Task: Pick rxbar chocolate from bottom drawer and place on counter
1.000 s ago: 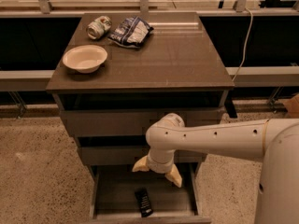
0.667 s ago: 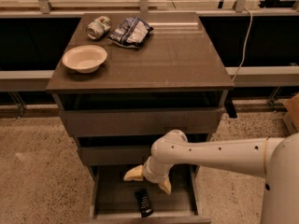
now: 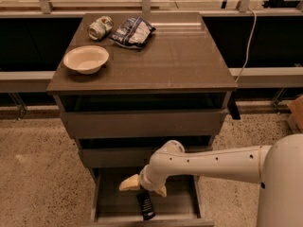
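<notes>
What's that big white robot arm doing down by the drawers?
The robot's arm reaches into the open bottom drawer. Its gripper hangs open just above the black rxbar chocolate, which lies on the drawer floor and is not picked up yet. The bar is meant to go on the counter, where a bowl, a can and a snack bag sit.

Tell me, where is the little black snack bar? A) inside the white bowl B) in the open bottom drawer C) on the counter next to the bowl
B: the rxbar chocolate lies flat in the open bottom drawer, under the robot's open hand; the counter holds a bowl, a can and a bag.
</notes>
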